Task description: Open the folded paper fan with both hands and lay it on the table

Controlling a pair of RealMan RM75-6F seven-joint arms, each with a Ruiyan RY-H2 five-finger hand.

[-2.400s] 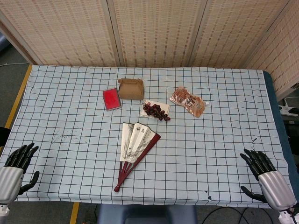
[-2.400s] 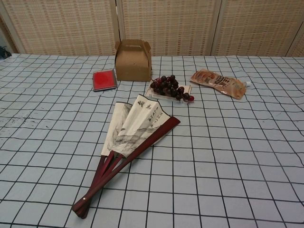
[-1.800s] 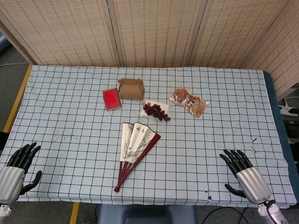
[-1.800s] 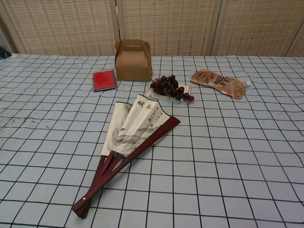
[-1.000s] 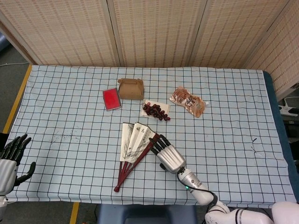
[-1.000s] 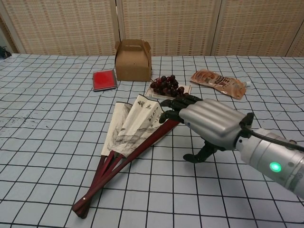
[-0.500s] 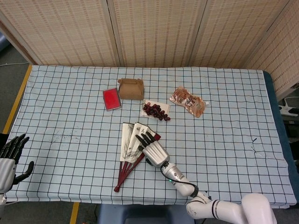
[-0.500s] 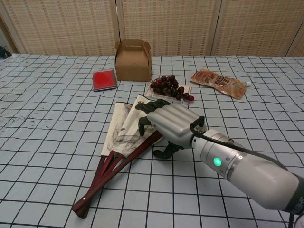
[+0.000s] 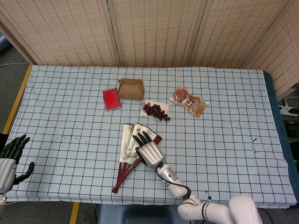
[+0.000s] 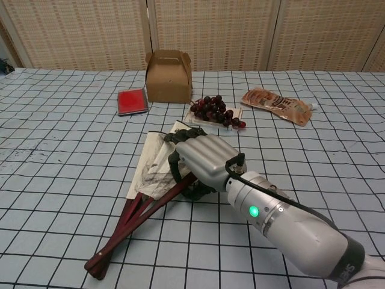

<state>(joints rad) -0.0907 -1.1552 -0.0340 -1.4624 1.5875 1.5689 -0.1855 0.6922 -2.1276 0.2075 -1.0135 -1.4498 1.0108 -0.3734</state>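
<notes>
The partly spread paper fan (image 9: pixel 126 141) lies on the checked tablecloth, red sticks pointing to the near edge; the chest view shows its paper leaf (image 10: pixel 149 164) and sticks. My right hand (image 9: pixel 147 149) lies over the fan's right side, fingers curled down on the paper and the thumb against the outer red stick, gripping it (image 10: pixel 201 158). Its palm hides the right end of the fan. My left hand (image 9: pixel 11 158) hovers off the table's near left corner, fingers apart and holding nothing; only the head view shows it.
Behind the fan stand a brown cardboard box (image 9: pixel 130 88), a flat red pad (image 9: pixel 111 98), a tray of dark grapes (image 9: pixel 156 110) and an orange snack packet (image 9: pixel 188 101). The checked table (image 9: pixel 233 140) spreads wide to the right and left.
My right hand swept in from the near right corner onto the fan and closed over its right side. The fan's handle end has shifted slightly left. The left hand barely moved.
</notes>
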